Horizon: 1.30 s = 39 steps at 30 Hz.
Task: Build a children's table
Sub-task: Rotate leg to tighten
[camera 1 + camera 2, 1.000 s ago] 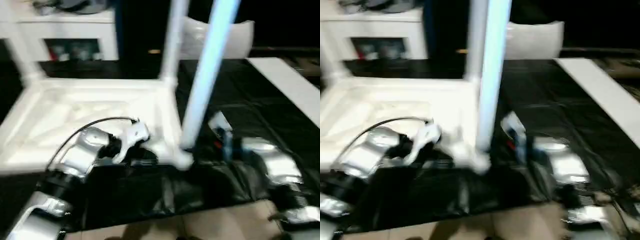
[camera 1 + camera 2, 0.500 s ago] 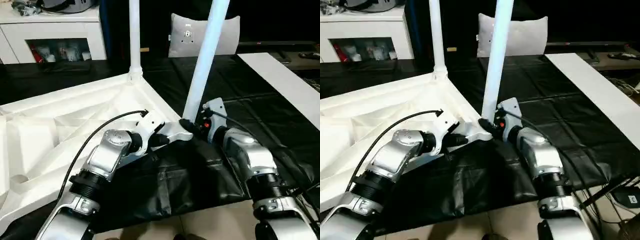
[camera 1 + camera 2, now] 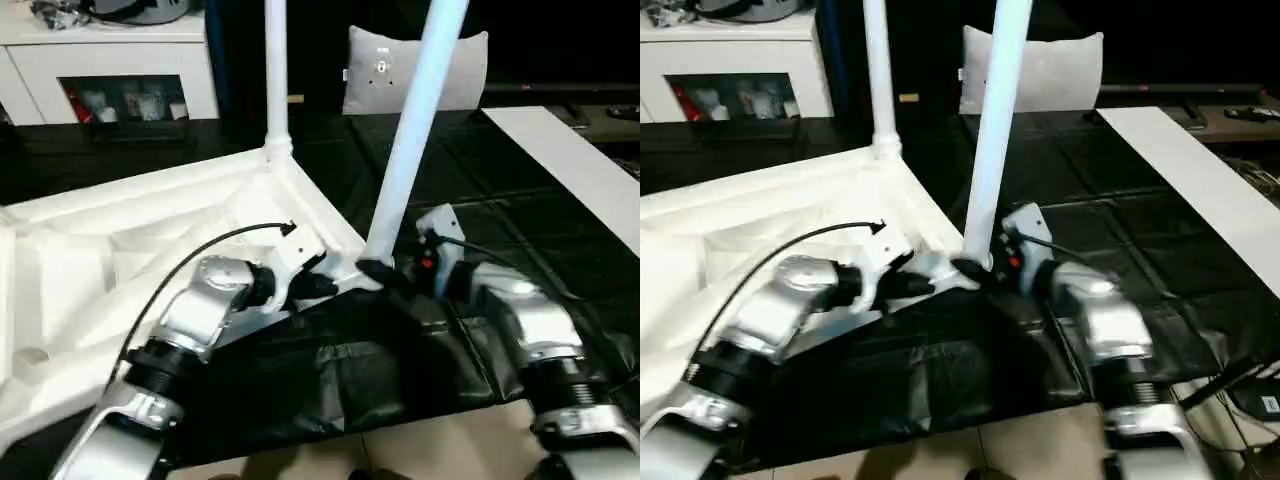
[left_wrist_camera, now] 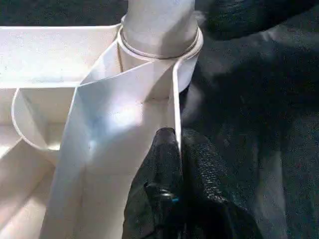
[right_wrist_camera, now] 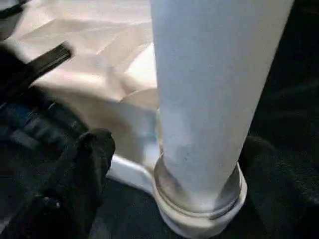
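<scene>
Left eye view: tabletop (image 3: 150, 250) lies underside-up, frame left; near leg (image 3: 415, 120) stands in its corner socket, centre. Right end effector (image 3: 385, 272) spread beside the leg base; you should check the leg is fully seated.

Left wrist view: left end effector (image 4: 175, 149) pinches the tabletop rim; keep bracing.

Right eye view: far leg (image 3: 878, 70) and pillow (image 3: 1040, 70) behind; neither obstructs.

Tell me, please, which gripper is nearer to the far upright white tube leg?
Left. The left gripper is shut on the white plastic tabletop's rim, on the far upright white tube leg's side. The right gripper sits by the near leg, farther away.
</scene>
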{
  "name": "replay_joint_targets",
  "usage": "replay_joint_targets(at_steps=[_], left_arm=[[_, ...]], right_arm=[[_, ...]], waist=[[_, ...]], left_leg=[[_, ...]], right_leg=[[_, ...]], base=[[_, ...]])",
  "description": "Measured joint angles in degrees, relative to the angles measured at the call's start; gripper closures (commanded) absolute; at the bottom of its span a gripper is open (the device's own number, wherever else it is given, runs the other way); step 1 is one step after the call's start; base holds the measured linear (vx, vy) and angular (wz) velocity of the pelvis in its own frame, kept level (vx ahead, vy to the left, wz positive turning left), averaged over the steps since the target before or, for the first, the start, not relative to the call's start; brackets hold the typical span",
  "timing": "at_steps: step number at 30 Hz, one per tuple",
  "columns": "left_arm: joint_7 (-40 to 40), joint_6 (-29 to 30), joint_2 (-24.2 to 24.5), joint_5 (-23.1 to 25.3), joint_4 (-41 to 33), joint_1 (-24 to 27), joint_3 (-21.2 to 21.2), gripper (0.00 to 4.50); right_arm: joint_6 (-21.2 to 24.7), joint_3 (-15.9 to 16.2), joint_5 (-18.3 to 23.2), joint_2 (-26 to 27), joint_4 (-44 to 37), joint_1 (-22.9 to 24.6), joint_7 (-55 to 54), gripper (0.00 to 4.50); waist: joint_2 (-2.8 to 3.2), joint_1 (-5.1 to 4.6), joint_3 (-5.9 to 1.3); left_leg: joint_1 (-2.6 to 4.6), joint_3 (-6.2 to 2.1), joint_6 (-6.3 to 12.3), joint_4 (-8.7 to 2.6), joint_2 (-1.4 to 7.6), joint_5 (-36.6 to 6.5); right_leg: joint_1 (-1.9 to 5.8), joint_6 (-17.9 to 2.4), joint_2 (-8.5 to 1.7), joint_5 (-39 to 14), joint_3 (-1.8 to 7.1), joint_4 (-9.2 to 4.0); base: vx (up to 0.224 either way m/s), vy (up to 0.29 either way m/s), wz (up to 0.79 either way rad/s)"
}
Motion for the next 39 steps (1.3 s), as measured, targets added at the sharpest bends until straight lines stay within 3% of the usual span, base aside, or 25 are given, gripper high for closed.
replay_joint_targets(at_steps=[5, 9, 11, 16, 39], left_arm=[[-6.35, -3.46, 3.6, -0.35, 0.61, -0.01, -0.74, 4.5], [-15.56, -7.61, 7.65, -1.35, 0.73, -0.02, -2.91, 4.5], [-18.3, -9.0, 8.79, -1.63, 0.9, -0.02, -3.54, 4.5], [-23.95, -12.07, 10.67, -1.8, 1.14, -0.43, -5.39, 4.5], [-28.21, -15.68, 10.64, -2.33, 4.82, -2.2, -6.34, 4.5]], right_arm=[[-0.48, 2.02, 0.83, -3.65, -1.89, -0.02, 8.78, 0.02], [-3.27, 5.47, 1.03, -7.61, -3.38, 0.73, 18.99, 0.02], [-3.84, 6.51, 1.87, -7.86, -3.72, 1.06, 21.93, 0.02], [-4.08, 8.21, 2.97, -7.59, -3.43, 1.21, 26.43, 0.46], [-3.62, 8.65, 3.36, -6.59, -1.52, 1.46, 29.08, 2.25]], waist=[[-0.01, 0.62, 0.0], [-0.03, 1.97, 0.01], [-0.03, 2.2, 0.01], [-0.09, 2.83, 0.03], [-0.24, 3.07, 0.1]], left_leg=[[0.01, 0.0, 0.0, 0.08, 0.01, 0.0], [0.03, 0.0, 0.0, 0.1, 0.03, 0.0], [0.02, 0.0, 0.0, 0.11, 0.03, 0.0], [0.1, 0.0, 0.0, 0.23, 0.02, 0.01], [0.08, 0.0, -0.01, 0.23, 0.05, 0.02]], right_leg=[[0.05, -0.02, -0.01, 0.01, 0.01, 0.02], [0.08, -0.01, -0.02, 0.01, 0.01, 0.03], [0.09, -0.02, -0.02, 0.01, 0.02, 0.07], [0.18, -0.03, -0.04, 0.02, 0.07, 0.08], [0.24, -0.03, -0.03, 0.02, 0.07, 0.12]], base=[[0.0, 0.0, 0.0], [0.0, 0.0, 0.0], [0.0, 0.0, 0.0], [0.0, 0.0, 0.0], [0.0, 0.0, 0.0]])
